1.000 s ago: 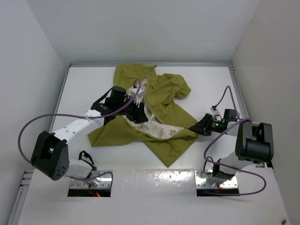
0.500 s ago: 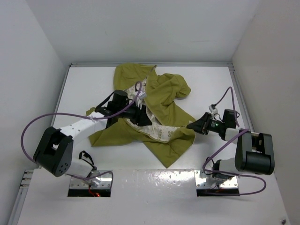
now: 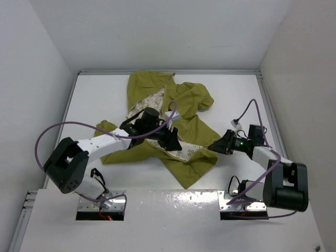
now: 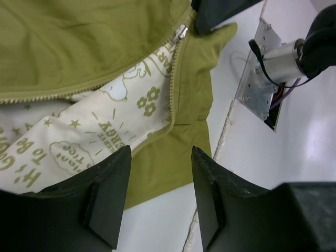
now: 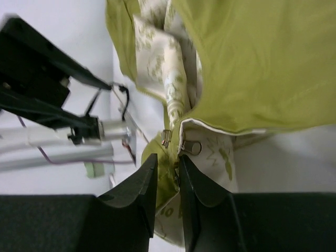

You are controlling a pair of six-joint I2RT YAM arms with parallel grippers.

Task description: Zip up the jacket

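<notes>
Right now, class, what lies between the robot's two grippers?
The top external view shows the jacket there: its olive front, opened onto cream printed lining, fills the stretch from left gripper to right gripper.

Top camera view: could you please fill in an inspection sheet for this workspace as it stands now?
Surface: white table, no marks seen.
Job's things: green jacket lies crumpled mid-table; its zipper is undone, with the cream lining showing.
Clutter: nothing seen.
Grippers: left gripper is open above the lining, holding nothing; right gripper is shut on the jacket's edge beside the zipper's lower end.
Cables: purple cables arc along both arms; none looks snagged.
Surroundings: plain white walls on three sides.
</notes>
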